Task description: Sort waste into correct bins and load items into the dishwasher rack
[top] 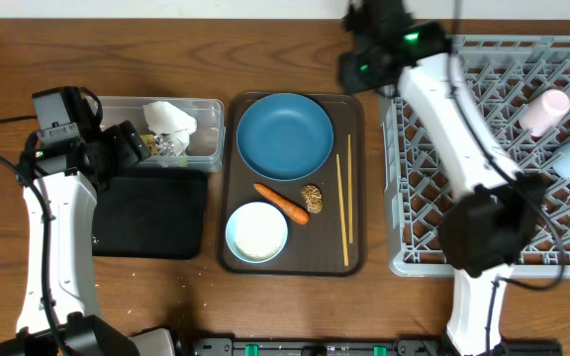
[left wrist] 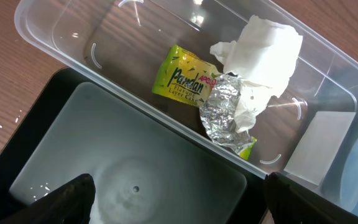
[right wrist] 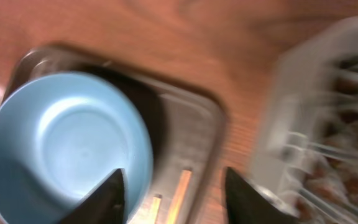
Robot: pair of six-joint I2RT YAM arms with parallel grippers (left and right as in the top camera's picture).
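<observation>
Left jaws spread empty over the near wall of the clear plastic rectangular tub [left wrist: 73,62], crumpled white napkin [left wrist: 263,50] inside. Right jaws parted, holding nothing, above the rim of the round dark-blue bowl [right wrist: 61,143]; grey pegged plastic rack [top: 522,59] just beside.

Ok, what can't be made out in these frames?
Right wrist: motion blur smears the dishwasher rack; pegs unreadable.
Overhead: the right arm covers part of the rack.
Overhead: white bowl too small to tell its contents.
Left wrist: left gripper fingers cut off by the bottom edge.
</observation>
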